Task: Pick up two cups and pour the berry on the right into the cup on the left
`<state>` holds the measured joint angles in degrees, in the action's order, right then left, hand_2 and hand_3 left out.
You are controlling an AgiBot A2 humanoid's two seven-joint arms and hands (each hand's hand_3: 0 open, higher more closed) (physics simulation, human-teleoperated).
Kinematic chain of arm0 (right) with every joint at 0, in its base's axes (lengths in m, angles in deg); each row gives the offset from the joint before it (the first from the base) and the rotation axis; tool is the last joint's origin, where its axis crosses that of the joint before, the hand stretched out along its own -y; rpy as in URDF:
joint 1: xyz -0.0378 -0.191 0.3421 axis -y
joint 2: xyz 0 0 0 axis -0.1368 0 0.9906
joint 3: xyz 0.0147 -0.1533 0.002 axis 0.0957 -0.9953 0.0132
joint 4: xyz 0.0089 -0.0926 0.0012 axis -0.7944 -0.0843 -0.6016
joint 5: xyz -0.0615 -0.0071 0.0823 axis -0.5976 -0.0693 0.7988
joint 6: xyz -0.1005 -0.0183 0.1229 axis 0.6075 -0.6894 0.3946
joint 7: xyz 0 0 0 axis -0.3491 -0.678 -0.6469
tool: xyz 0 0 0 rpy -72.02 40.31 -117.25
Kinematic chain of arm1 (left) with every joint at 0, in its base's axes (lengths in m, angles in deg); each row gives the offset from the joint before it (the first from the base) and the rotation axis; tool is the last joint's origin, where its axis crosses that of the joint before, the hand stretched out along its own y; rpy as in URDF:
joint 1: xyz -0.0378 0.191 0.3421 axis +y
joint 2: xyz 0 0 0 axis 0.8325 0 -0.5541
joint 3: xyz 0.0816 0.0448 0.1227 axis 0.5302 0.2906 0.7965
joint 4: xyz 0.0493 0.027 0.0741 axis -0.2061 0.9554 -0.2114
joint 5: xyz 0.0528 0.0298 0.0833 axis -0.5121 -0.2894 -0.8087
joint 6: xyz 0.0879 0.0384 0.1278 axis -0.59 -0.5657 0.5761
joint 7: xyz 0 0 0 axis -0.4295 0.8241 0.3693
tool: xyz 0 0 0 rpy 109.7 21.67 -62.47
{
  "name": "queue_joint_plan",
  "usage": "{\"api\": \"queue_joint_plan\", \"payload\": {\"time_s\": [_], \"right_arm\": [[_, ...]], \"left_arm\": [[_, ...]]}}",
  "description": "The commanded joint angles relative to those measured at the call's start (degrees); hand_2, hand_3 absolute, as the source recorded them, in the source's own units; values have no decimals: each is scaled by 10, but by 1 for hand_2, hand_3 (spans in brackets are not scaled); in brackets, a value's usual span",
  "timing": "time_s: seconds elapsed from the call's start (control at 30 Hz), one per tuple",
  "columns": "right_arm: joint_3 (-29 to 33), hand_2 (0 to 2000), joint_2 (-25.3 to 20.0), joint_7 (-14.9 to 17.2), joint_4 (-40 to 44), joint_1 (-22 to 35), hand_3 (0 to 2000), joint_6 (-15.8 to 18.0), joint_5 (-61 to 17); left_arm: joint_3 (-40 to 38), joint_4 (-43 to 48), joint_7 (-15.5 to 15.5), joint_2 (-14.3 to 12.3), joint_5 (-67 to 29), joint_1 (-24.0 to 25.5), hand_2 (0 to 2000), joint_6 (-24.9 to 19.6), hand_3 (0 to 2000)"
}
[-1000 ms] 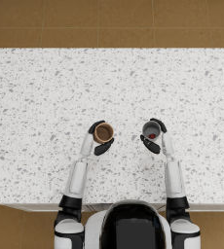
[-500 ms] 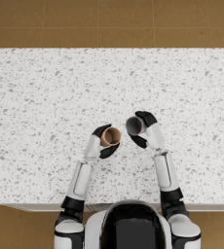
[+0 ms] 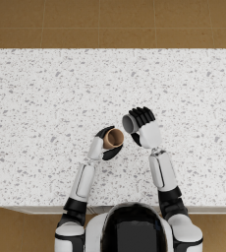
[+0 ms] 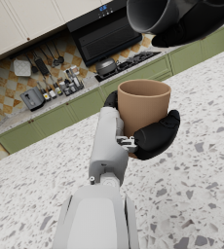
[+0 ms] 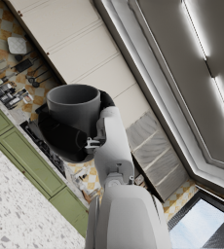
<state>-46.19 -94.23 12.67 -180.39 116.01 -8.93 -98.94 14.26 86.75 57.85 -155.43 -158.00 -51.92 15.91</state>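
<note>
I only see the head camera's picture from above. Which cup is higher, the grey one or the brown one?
Observer: The left wrist view shows the grey cup above the brown cup, tilted, with its open mouth showing.
Visitor: Is the brown cup straight?
Observer: No, it leans toward the grey cup in the left hand, which wraps its lower part.
Visitor: Any berry falling?
Observer: None shows in either wrist view; the right hand grips the grey cup's side.

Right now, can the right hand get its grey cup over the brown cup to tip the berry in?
Probably yes. The right hand holds the grey cup tilted beside the brown cup, held tilted in the left hand, nothing between.
</note>
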Motion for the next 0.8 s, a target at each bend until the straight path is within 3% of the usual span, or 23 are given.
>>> {"api": "queue_joint_plan", "payload": {"time_s": [0.03, 0.53, 0.57, 0.6, 0.8], "right_arm": [[-13, 2000, -5, 0, -13, 9, 1280, 0, -18], [-32, 2000, -12, -1, -42, 2, 1280, 0, -295], [-201, 2000, 150, -1, -43, 94, 1280, -1, -313], [-74, 2000, 27, -1, -42, 19, 1280, 1, -330], [-83, 2000, 25, 0, -51, 21, 1280, -5, -441]], "left_arm": [[-4, 5, 0, -4, 0, -7, 2000, 0, 1280], [-18, -13, 0, -18, 0, -12, 2000, 1, 1280], [-18, -13, 0, -18, 0, -12, 2000, 1, 1280], [-19, -13, 0, -19, 0, -12, 2000, 1, 1280], [-21, -15, 0, -22, 0, -11, 2000, 1, 1280]]}}
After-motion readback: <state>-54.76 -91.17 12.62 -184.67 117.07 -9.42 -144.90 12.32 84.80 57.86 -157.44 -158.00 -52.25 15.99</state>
